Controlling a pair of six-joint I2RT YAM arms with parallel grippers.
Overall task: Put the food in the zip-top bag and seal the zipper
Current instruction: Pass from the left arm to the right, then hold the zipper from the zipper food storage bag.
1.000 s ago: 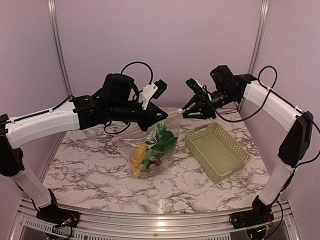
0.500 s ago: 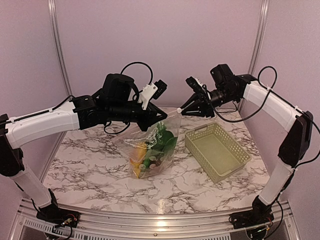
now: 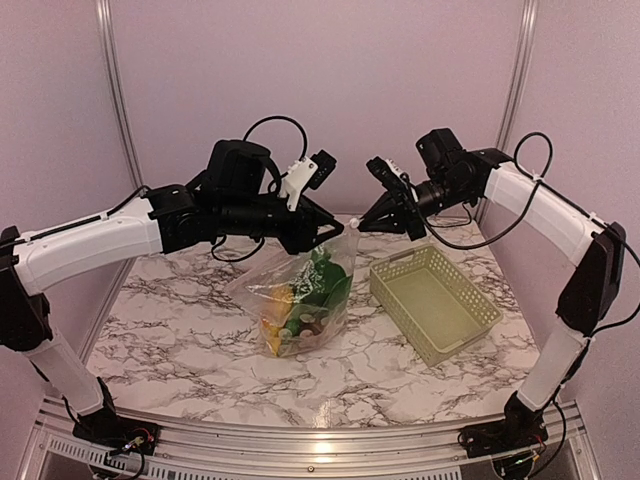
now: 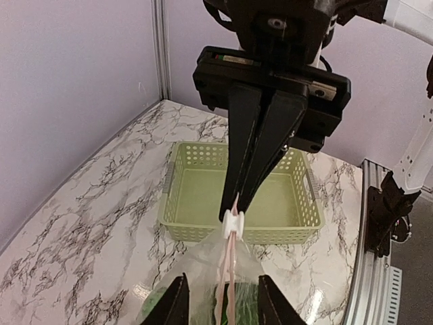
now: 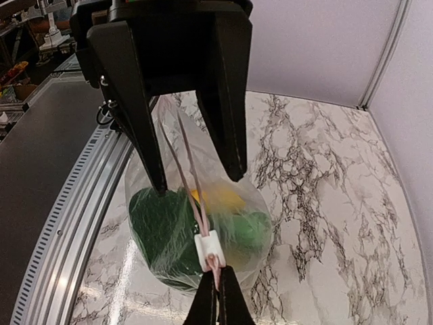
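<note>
Basket [image 3: 397, 308] just R of bag [image 3: 332, 250]; L side open.

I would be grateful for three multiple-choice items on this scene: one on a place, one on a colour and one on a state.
1. Where is the food?
A) inside the zip-top bag
B) loose on the marble
C) on the floor

2. What colour is the basket?
A) red
B) pale green
C) blue

3. How does the right gripper stand?
A) wide open
B) half open on nothing
C) shut on the zipper beside its slider

Key: 1 A, the produce shows through the clear plastic; 2 B, its lattice walls are pale green; 3 C, both wrist views show its fingers pinched together on the strip.
</note>
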